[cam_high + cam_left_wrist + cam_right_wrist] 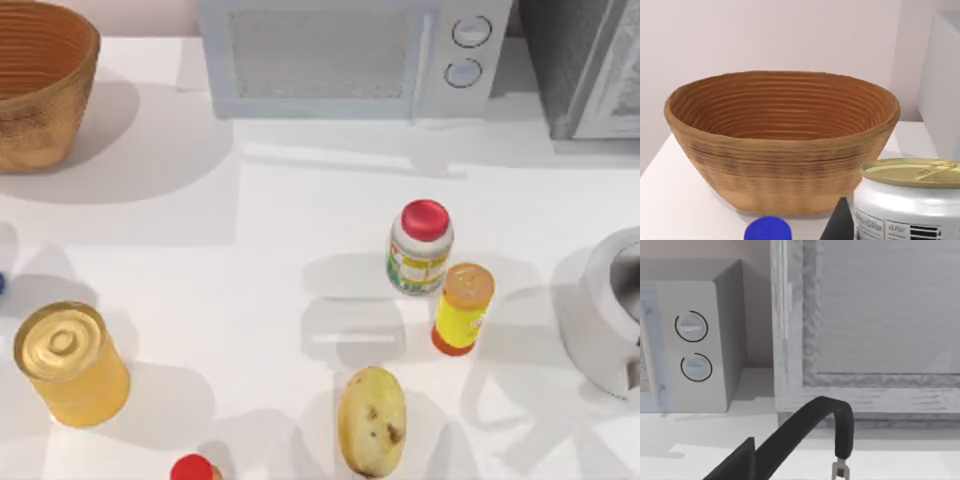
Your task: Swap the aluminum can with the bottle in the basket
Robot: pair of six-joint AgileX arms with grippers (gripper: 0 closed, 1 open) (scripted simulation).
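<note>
Since orange-brown woven wicker basket (45, 125), far-left corner of table (280, 210), shows no contents, blue-capped pale bottle (767, 230) stands outside at left edge. Left gripper (839, 225) beside bottle, likely lining up pick; right gripper (737, 462) idle far-right. Jaw state, both: cannot tell. Red round top (192, 468), near edge: possibly bottle cap.

Basket (40, 85) cropped at corner; bottle (768, 230) only cap; can (195, 468) in full view.

The labels on the gold tin (907, 207) and red-capped bottle (419, 250) are illegible.
</note>
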